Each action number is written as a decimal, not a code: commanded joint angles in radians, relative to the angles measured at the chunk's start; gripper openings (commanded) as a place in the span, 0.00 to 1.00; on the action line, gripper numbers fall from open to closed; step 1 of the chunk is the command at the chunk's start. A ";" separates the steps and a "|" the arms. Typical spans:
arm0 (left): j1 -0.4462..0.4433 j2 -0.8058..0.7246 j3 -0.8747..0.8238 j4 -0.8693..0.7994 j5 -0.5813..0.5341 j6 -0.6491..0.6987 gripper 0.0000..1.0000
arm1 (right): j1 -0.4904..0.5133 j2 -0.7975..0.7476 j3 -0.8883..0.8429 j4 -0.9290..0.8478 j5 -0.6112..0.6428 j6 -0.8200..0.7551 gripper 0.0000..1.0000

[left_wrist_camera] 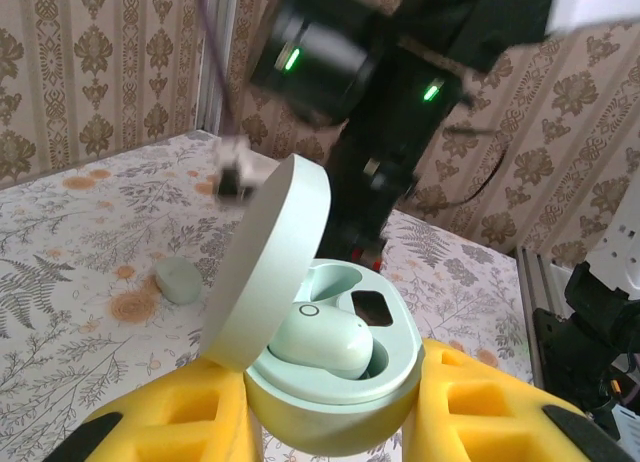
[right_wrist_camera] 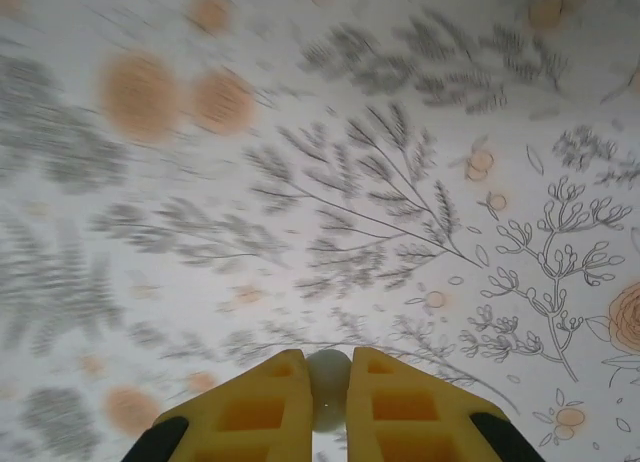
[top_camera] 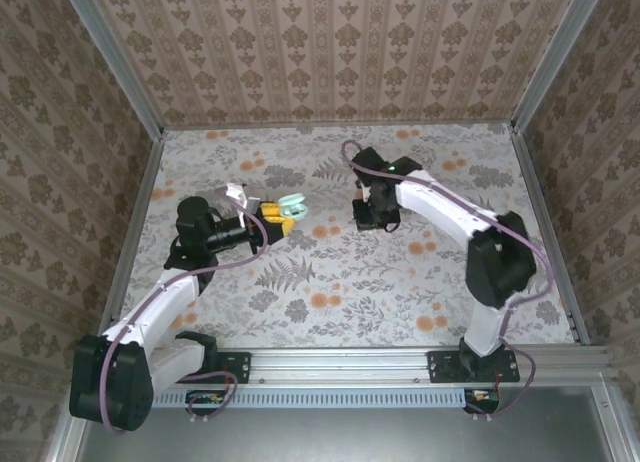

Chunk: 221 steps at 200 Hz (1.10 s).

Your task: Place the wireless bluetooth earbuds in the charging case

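Presently: left jaws clamped on the charging case (left_wrist_camera: 335, 422), a yellow finger (left_wrist_camera: 170, 422) on each flank, the case held up off the counter (top_camera: 350, 282) left of centre, about midway between the near and far edges. Its lid (left_wrist_camera: 270, 262) is hinged open and stands upright. One earbud (left_wrist_camera: 320, 342) sits in its well. The neighbouring well (left_wrist_camera: 372, 304) is bare and dark, on the side of the case toward the right arm. A small mint lump (left_wrist_camera: 180, 280) lies loose on the counter beyond the case, apart from both arms; cannot tell what it is. Right jaws, right of centre and low over the counter, are nearly together on a small pale rounded piece (right_wrist_camera: 328, 382) pinched between their yellow fingers (right_wrist_camera: 260, 412). This is probably the second earbud, though too little shows to be sure. Key relation: the case lies toward the left edge from the right jaws, near, with open counter between. Its mouth faces up, and its long axis appears to point out away from the left jaws. Judgement: the move belongs to the right arm, which must lift, travel left and descend over the bare well. The raised lid stands close to that path.
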 commanded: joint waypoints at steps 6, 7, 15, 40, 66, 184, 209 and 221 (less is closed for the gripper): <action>0.001 -0.020 0.000 0.019 0.027 -0.017 0.00 | 0.006 -0.130 0.011 0.074 -0.111 0.020 0.08; 0.001 -0.020 0.000 0.020 0.027 -0.017 0.00 | 0.006 -0.135 0.012 0.076 -0.116 0.020 0.07; 0.000 -0.020 0.000 0.020 0.031 -0.018 0.00 | 0.007 -0.163 0.013 0.106 -0.155 0.020 0.07; -0.005 -0.020 0.002 0.024 0.040 -0.021 0.00 | 0.033 -0.242 0.009 0.213 -0.268 0.014 0.06; -0.011 -0.023 0.000 0.036 0.044 -0.027 0.00 | 0.082 -0.301 0.012 0.322 -0.340 -0.007 0.06; -0.031 -0.078 -0.013 0.024 0.029 -0.038 0.00 | 0.171 -0.233 0.083 0.362 -0.428 -0.117 0.06; -0.033 -0.085 -0.017 0.022 0.028 -0.036 0.00 | 0.171 -0.225 0.089 0.364 -0.433 -0.121 0.06; -0.033 -0.086 -0.015 0.021 0.028 -0.037 0.00 | 0.171 -0.215 0.094 0.360 -0.440 -0.124 0.06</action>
